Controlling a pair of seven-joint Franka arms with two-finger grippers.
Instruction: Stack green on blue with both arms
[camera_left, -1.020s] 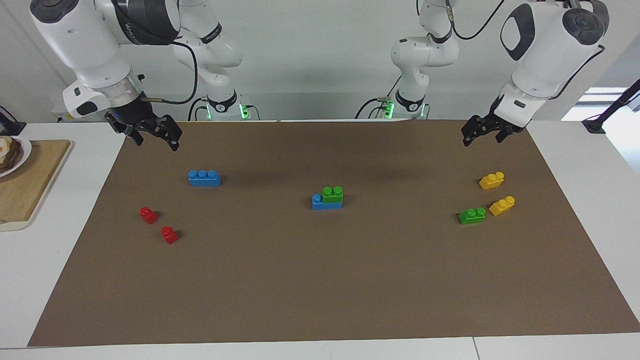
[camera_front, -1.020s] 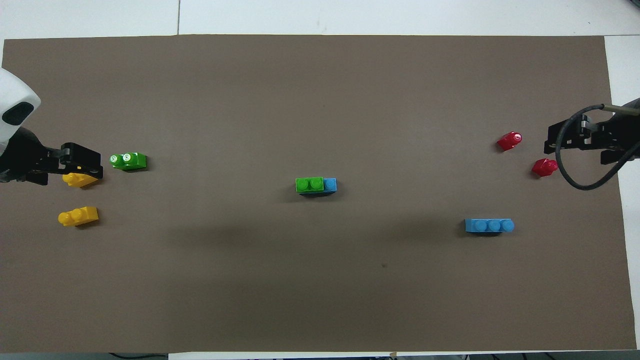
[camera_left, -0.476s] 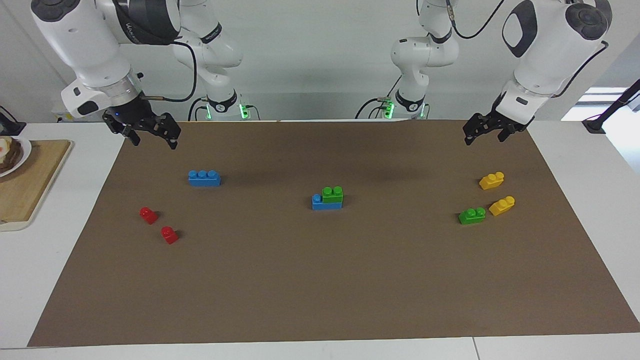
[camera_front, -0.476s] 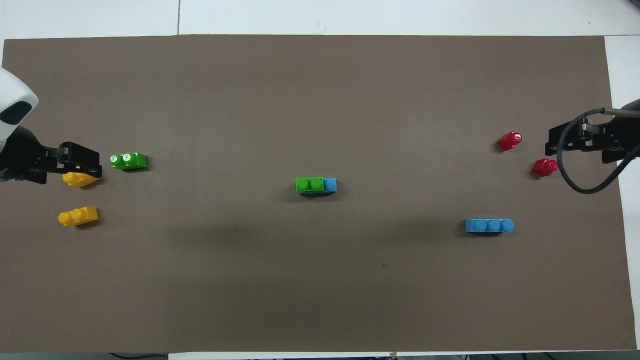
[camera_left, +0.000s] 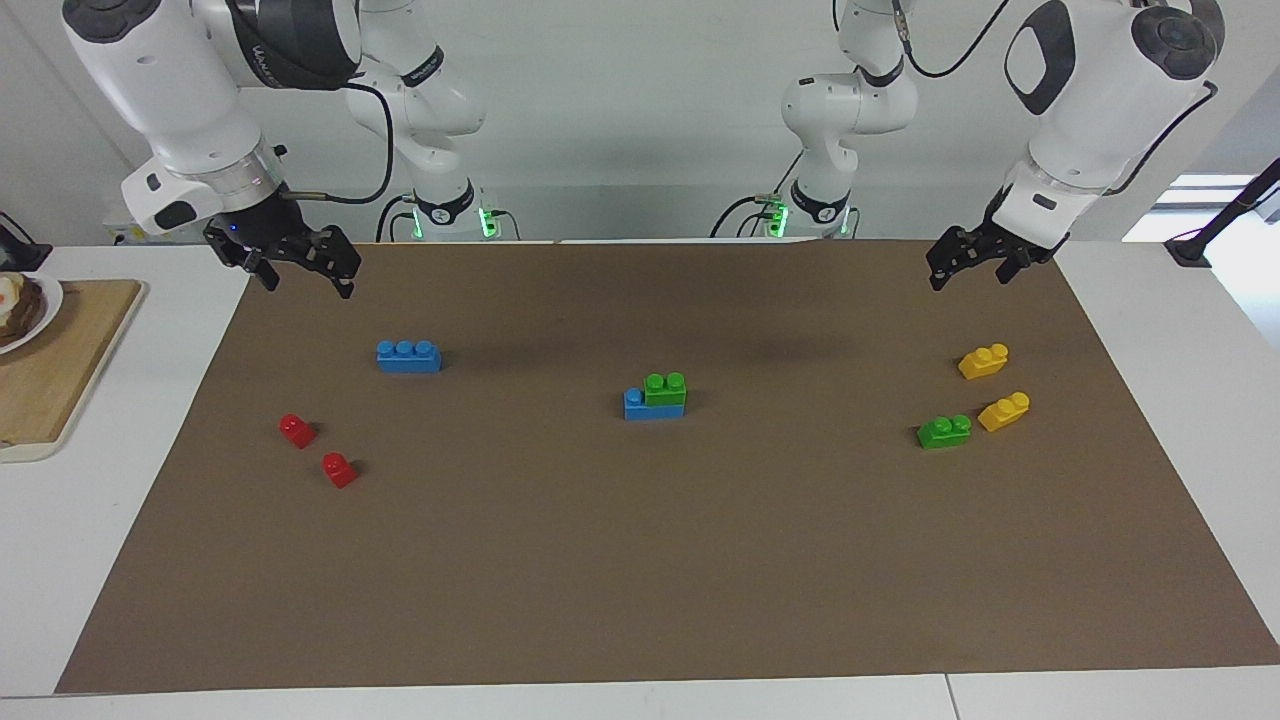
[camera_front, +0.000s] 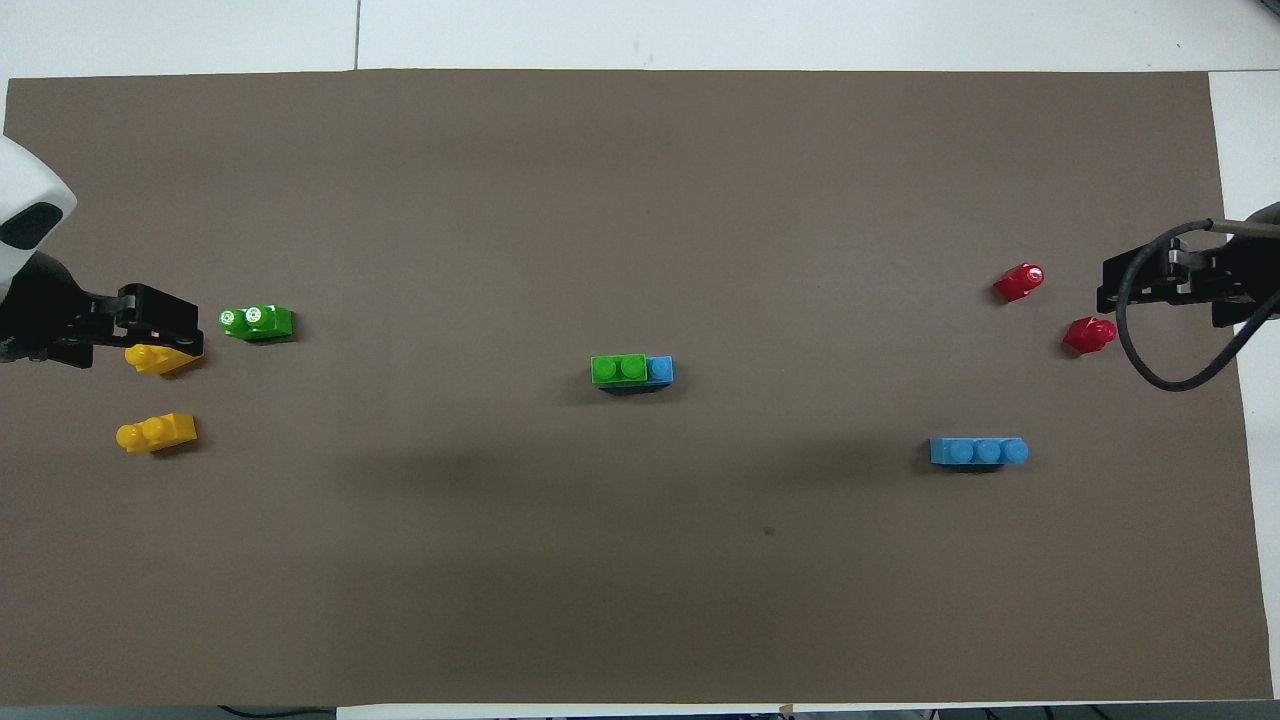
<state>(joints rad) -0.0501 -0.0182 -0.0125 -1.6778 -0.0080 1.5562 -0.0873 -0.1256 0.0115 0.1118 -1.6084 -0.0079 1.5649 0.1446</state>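
Left end effector (camera_left: 965, 265) covers a yellow brick (camera_front: 160, 358) only overhead.

Facing view looks high toward the robots; overhead steeply down; both share the brown mat (camera_left: 640, 560).

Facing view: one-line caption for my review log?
Green brick sits stacked on blue brick mid-mat; both hands empty, raised at the ends.

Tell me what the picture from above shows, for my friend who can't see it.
A green brick sits stacked on a blue brick in the middle of a brown mat. Both grippers are raised at the mat's ends: the left gripper over a yellow brick, the right gripper beside two red bricks.
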